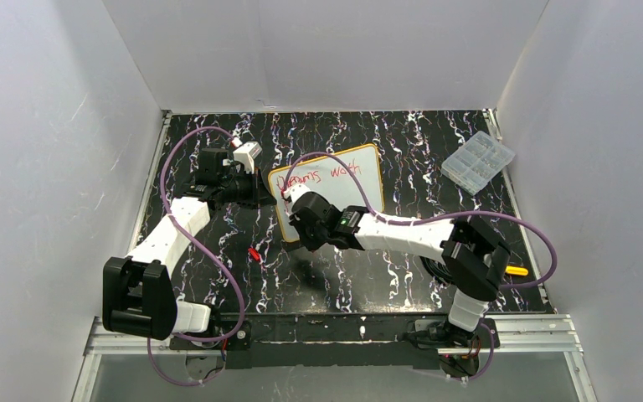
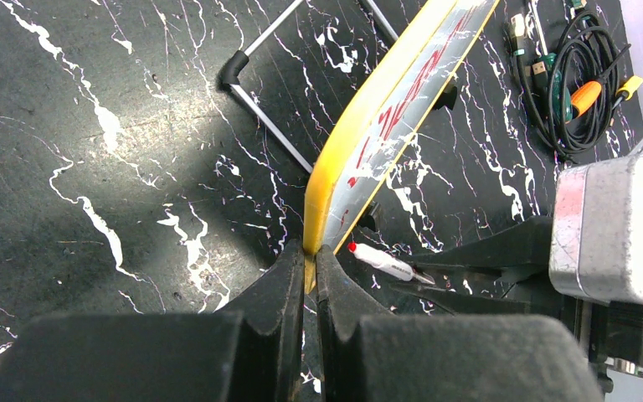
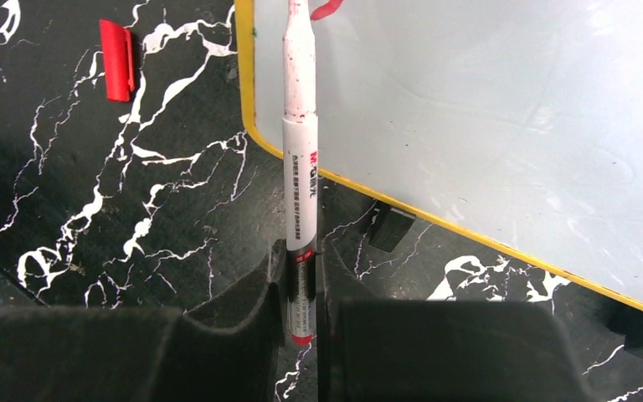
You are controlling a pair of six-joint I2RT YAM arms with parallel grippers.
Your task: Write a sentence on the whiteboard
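Note:
The whiteboard with its orange-yellow frame stands tilted at the middle of the black marbled table. Red words of the sentence run along its top line, reading about "Dreams worth". My left gripper is shut on the board's left frame edge, fingers pinching it. My right gripper is shut on a white red-ink marker at its rear end. The marker's tip rests over the board's left side, beside a red stroke. The left wrist view shows the marker too.
The marker's red cap lies on the table left of the board. A clear compartment box sits at the back right. Cables and an orange tool lie at the right edge. A black clip foot holds the board's lower edge.

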